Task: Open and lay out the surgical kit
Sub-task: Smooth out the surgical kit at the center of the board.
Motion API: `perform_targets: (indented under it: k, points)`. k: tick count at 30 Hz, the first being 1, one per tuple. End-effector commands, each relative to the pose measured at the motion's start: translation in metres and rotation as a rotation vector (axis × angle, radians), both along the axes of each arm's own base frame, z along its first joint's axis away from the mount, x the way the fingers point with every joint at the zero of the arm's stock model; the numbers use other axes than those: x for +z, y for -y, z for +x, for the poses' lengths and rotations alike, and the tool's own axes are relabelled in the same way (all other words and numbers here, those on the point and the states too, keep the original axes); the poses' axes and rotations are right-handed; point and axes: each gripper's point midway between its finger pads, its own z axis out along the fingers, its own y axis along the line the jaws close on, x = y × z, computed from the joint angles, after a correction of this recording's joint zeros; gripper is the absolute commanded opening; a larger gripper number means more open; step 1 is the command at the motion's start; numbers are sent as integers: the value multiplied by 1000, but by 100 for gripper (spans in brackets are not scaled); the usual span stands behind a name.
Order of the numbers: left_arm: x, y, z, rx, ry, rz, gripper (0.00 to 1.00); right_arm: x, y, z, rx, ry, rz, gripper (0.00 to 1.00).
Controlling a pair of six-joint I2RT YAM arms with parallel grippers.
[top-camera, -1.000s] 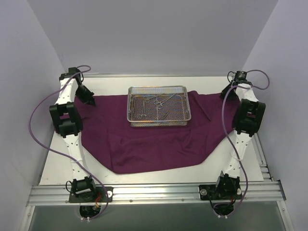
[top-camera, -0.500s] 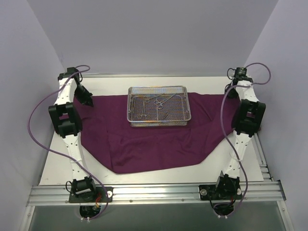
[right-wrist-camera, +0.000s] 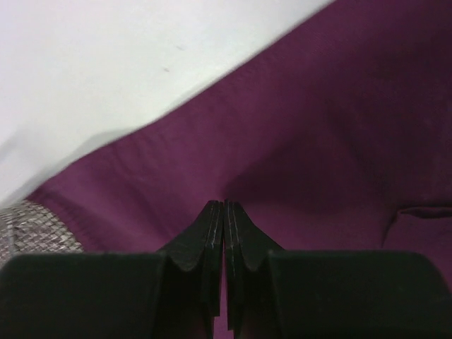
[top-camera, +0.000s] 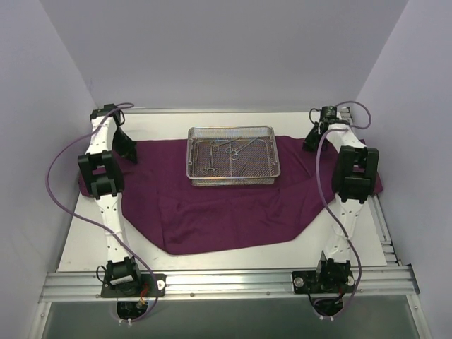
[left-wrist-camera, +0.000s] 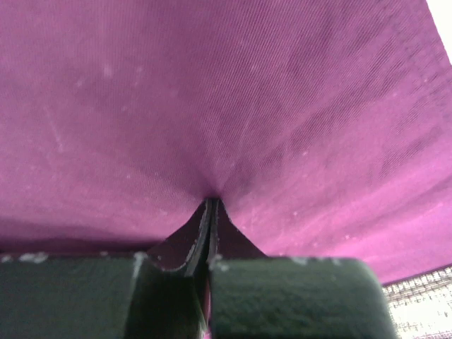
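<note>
Left gripper (left-wrist-camera: 212,202) pinches the cloth wrap (top-camera: 233,215) at its far-left edge. Right gripper (right-wrist-camera: 223,205), closed, sits by the far-right edge. Bare worktop (top-camera: 162,121) lies beyond the tray (top-camera: 233,181).

I see the cloth (top-camera: 233,215) spread on the table (top-camera: 88,244), with the tray (top-camera: 233,181) sitting on its far middle part and the forceps (top-camera: 227,150) lying inside the tray. My left gripper (top-camera: 129,151) is at the cloth's far-left corner and my right gripper (top-camera: 311,143) over its far-right part, with the tray between them, apart from both.
</note>
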Motion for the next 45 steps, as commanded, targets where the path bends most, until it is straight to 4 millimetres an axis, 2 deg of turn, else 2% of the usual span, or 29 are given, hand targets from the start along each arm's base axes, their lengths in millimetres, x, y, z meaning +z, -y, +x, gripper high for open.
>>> perform_targets:
  k: [1,3,8,12,13,15,16,19,20,22,23,24,26,27,29,30,32,33,34,35,36,37,38,39,40,41,42,44,45]
  points:
    - [-11,3,4,10,-31,-28,2,-22,8,-6,-48,-39,42,0]
    - [-11,5,12,16,-9,-37,2,-40,8,-14,-59,-75,52,0]
    - [-27,5,30,58,49,-126,2,-66,18,-19,-94,-121,58,0]
    - [-33,1,45,73,92,-174,2,-79,28,-16,-133,-138,69,0]
    - [-41,1,46,88,88,-189,2,-78,30,-12,-138,-132,68,0]
    - [-43,-1,55,102,121,-219,2,-87,36,-11,-152,-143,64,0]
    - [-46,-3,58,115,132,-230,2,-85,38,-4,-154,-131,63,0]
    - [-45,-8,75,139,198,-261,2,-98,47,-3,-171,-161,51,0]
    - [-45,-9,80,145,215,-262,2,-96,50,3,-175,-148,49,0]
    - [-47,-13,86,163,238,-281,2,-107,52,5,-182,-163,51,0]
    - [-46,-17,91,171,263,-283,2,-100,54,17,-180,-136,46,0]
    - [-50,-19,93,181,266,-298,2,-108,55,18,-181,-150,43,0]
    - [-50,-22,101,195,298,-312,2,-109,54,24,-180,-151,47,0]
    - [-52,-24,102,203,303,-314,2,-109,55,34,-178,-133,51,0]
    - [-57,-26,108,215,323,-338,2,-111,51,42,-173,-129,55,0]
    - [-58,-27,110,218,331,-345,2,-111,51,52,-170,-108,58,0]
    - [-47,-32,117,215,374,-349,2,-114,40,58,-155,-109,87,0]
    - [-38,-34,120,206,395,-340,2,-107,37,64,-148,-91,91,0]
    - [-12,-34,127,179,453,-329,4,-94,34,74,-137,-52,97,0]
    - [2,-34,129,166,479,-322,6,-76,29,82,-121,-11,97,0]
    - [17,-35,129,158,497,-310,8,-63,27,87,-115,16,97,0]
    - [44,-37,125,146,519,-286,9,-52,27,91,-112,41,95,0]
    - [55,-39,123,141,528,-259,12,-27,28,96,-111,82,94,0]
    - [67,-40,121,132,539,-240,13,-13,27,98,-107,105,91,0]
    - [91,-40,116,108,565,-210,16,-3,28,98,-104,119,88,0]
    - [97,-37,111,95,553,-193,20,20,29,97,-100,148,82,0]
    - [115,-37,108,82,573,-156,22,30,29,96,-92,161,73,0]
    - [120,-31,100,53,557,-139,23,48,26,84,-79,165,73,1]
    - [130,-22,97,34,565,-142,23,54,26,78,-74,163,67,2]
